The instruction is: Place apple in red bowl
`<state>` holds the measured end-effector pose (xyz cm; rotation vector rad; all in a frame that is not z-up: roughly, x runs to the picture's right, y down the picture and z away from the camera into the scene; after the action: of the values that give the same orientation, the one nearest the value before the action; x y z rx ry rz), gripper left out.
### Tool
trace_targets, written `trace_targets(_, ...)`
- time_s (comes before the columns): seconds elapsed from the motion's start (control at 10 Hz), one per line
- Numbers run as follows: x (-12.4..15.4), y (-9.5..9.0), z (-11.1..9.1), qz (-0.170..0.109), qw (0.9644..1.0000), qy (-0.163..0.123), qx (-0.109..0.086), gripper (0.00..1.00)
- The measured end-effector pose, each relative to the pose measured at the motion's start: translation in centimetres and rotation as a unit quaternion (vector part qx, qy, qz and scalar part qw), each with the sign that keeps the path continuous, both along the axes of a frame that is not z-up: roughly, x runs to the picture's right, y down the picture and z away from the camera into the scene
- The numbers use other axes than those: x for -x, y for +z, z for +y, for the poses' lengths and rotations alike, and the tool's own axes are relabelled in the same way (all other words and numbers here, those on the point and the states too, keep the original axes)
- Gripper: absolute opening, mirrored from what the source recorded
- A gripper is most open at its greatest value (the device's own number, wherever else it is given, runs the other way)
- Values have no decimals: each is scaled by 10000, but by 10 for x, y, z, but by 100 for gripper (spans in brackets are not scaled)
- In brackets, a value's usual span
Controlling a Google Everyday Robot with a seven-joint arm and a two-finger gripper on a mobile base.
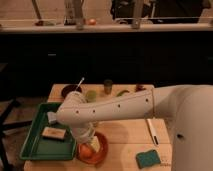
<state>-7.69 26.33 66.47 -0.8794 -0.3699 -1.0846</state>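
Observation:
The red bowl (103, 148) is wide, shallow and orange-red. It sits at the front edge of the wooden table, just right of the green tray. An orange-red round shape that looks like the apple (86, 152) is held in my gripper over the bowl's left side. My white arm reaches in from the right, bends at the elbow above the tray and points down. My gripper (92, 142) hangs right over the bowl, holding the apple and partly hiding the bowl's inside.
A green tray (31, 148) holding a tan block (52, 133) is at the left. At the table's back are a dark maroon bowl with a spoon (70, 91), a green fruit (91, 94), a can (108, 86), a green pepper (122, 92) and a dark red cluster (140, 87). A white pen (151, 131) and a teal sponge (148, 158) lie at the right.

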Motion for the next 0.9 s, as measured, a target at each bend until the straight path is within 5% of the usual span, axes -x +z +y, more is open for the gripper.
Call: trace_targets(0.9, 15, 0, -12, -39, 10000, 0, -31, 0)
